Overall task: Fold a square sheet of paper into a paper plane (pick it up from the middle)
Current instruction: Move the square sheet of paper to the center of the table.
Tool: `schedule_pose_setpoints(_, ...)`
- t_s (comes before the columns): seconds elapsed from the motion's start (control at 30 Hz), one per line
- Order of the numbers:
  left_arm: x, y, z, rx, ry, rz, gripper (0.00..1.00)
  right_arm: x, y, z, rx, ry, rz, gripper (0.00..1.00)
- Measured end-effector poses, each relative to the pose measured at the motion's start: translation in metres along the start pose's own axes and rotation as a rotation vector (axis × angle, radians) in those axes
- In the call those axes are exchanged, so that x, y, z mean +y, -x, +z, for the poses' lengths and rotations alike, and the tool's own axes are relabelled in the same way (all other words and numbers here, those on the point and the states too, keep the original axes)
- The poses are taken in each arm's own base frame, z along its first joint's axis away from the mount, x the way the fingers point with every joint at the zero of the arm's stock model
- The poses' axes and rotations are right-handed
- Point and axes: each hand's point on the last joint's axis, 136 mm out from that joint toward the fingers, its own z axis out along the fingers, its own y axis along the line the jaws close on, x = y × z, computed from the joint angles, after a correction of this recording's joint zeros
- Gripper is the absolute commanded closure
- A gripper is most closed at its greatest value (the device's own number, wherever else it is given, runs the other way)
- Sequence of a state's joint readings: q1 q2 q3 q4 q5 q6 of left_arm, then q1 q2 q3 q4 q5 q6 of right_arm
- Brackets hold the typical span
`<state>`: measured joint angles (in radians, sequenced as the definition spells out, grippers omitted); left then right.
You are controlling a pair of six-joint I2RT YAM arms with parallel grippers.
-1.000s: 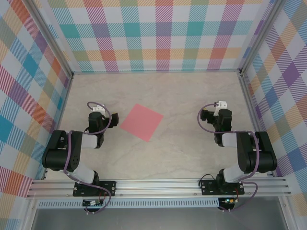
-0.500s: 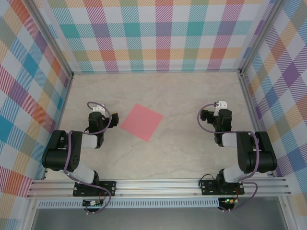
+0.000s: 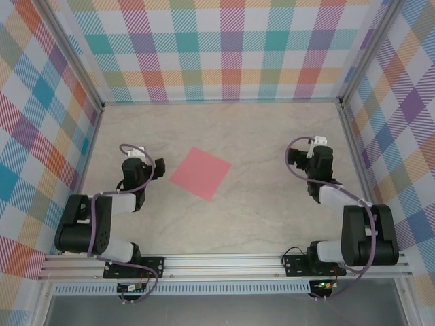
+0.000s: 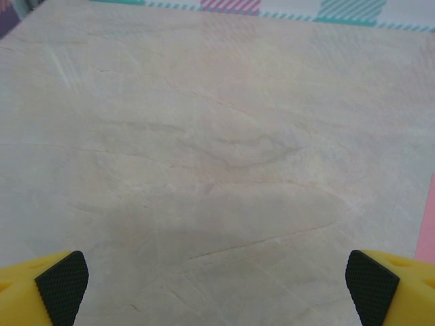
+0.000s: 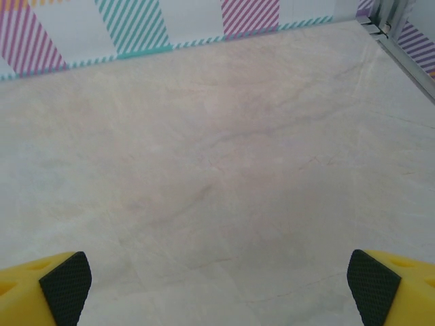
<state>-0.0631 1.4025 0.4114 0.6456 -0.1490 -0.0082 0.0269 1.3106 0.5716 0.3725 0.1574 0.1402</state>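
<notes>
The square sheet of paper (image 3: 200,172) is salmon pink and lies flat on the marble-look table (image 3: 258,136), turned like a diamond, left of centre. No paper plane shape shows. My left gripper (image 3: 138,158) hovers just left of the sheet, apart from it, open and empty. In the left wrist view its black pads (image 4: 62,286) stand wide over bare table, with a pink strip of the sheet (image 4: 429,217) at the right edge. My right gripper (image 3: 315,152) is far to the right, open and empty. The right wrist view has the right gripper (image 5: 219,288) over bare table.
Plaid walls (image 3: 224,54) close the table at the back and on both sides, with metal posts (image 3: 353,129) at the corners. An aluminium rail (image 3: 224,265) carrying both arm bases runs along the near edge. The back wall's foot (image 5: 136,51) lies ahead of the right gripper.
Both arms have moved a little: the left gripper has risen slightly, the right gripper straight up. The sheet has not moved. Both grippers stay open.
</notes>
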Motion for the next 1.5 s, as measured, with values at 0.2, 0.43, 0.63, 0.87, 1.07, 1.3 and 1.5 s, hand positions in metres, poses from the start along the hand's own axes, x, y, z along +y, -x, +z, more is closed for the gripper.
schedule_pose_setpoints(0.2,0.01,0.078,-0.046,-0.09,0.064,-0.13,0.0,0.02,0.059,-0.009,0.076,0.023,0.164,0.0)
schedule_pose_setpoints(0.43,0.02,0.099,-0.081,-0.001,0.128,-0.285,0.0,0.089,0.009,0.006,0.354,0.098,0.142,0.0)
schedule_pose_setpoints(0.63,0.024,0.061,-0.087,0.163,0.169,-0.317,0.0,0.186,-0.057,0.014,0.556,0.195,-0.075,0.0)
schedule_pose_setpoints(0.87,0.012,0.039,-0.081,0.268,0.118,-0.332,0.0,0.265,-0.115,0.019,0.636,0.255,-0.371,0.0)
schedule_pose_setpoints(1.07,0.006,0.02,-0.071,0.355,0.11,-0.327,0.0,0.309,-0.14,0.03,0.646,0.26,-0.527,0.0)
schedule_pose_setpoints(1.3,0.007,0.017,-0.07,0.371,0.115,-0.324,0.0,0.316,-0.151,0.051,0.665,0.189,-0.581,0.0)
schedule_pose_setpoints(1.5,0.006,0.012,-0.067,0.4,0.122,-0.324,0.0,0.3,-0.153,0.049,0.683,0.148,-0.539,0.0)
